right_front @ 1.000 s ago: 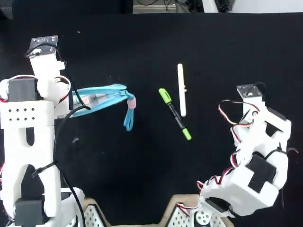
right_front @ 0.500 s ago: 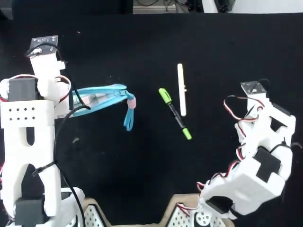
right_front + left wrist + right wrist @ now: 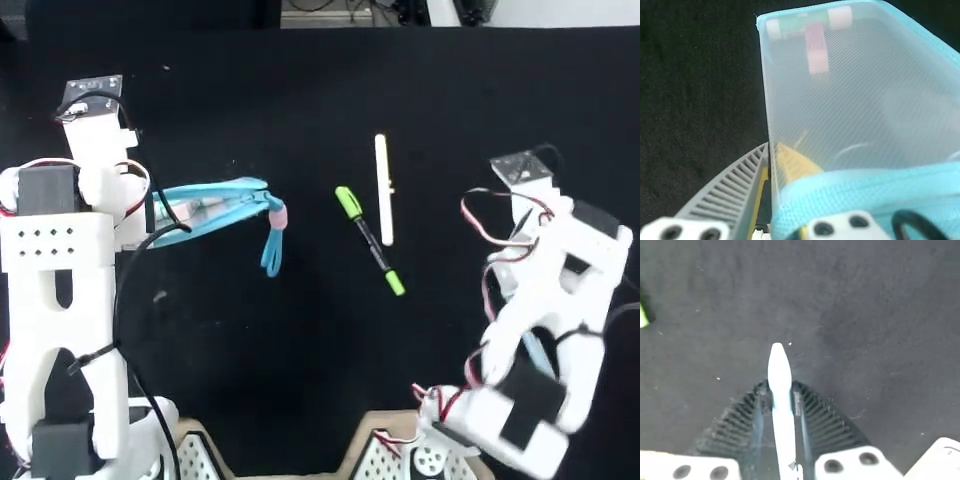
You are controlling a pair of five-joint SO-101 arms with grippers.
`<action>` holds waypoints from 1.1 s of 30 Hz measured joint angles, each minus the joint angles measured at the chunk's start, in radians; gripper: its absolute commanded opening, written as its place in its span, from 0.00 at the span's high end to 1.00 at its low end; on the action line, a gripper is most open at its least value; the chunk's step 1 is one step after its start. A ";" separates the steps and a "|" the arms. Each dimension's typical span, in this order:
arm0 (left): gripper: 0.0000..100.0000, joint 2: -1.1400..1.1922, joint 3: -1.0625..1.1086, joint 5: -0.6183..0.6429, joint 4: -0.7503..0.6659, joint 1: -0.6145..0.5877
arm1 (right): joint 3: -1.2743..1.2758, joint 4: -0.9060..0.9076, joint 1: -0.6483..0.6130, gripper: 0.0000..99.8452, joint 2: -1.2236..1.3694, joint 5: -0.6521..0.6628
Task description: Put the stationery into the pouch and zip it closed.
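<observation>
Right pincer (image 3: 780, 390) is clamped on a slim pale-blue pen (image 3: 779, 365), whose rounded tip pokes out past the dark ridged jaws above the black table mat (image 3: 880, 300). Left pincer (image 3: 771, 160) grips a turquoise-edged translucent zip pouch (image 3: 855, 115) by one end, with one grey ridged jaw outside and a yellowish one visible through the plastic. In the high view the pouch shows edge-on beside the left arm (image 3: 60, 300), its blue wrist strap (image 3: 272, 245) trailing toward the middle. A black marker with bright green caps (image 3: 369, 240) and a white stick-shaped pen (image 3: 384, 190) lie just beside each other mid-table, well apart from the pouch and the right arm (image 3: 545, 290).
</observation>
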 measured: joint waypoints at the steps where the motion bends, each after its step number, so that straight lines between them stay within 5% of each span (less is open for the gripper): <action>1: 0.97 0.000 0.000 0.000 0.000 0.000 | 0.020 0.006 -0.012 0.99 -0.041 0.000; 11: 0.97 0.000 0.000 0.000 0.000 0.000 | 0.279 0.009 -0.137 0.99 -0.595 -0.052; 24: 0.97 0.000 0.000 0.000 0.000 0.000 | 0.161 0.009 -0.609 0.99 -0.947 -0.704; 33: 0.97 0.000 0.000 0.000 0.000 0.000 | -0.017 -0.055 -1.030 0.99 -0.956 -0.911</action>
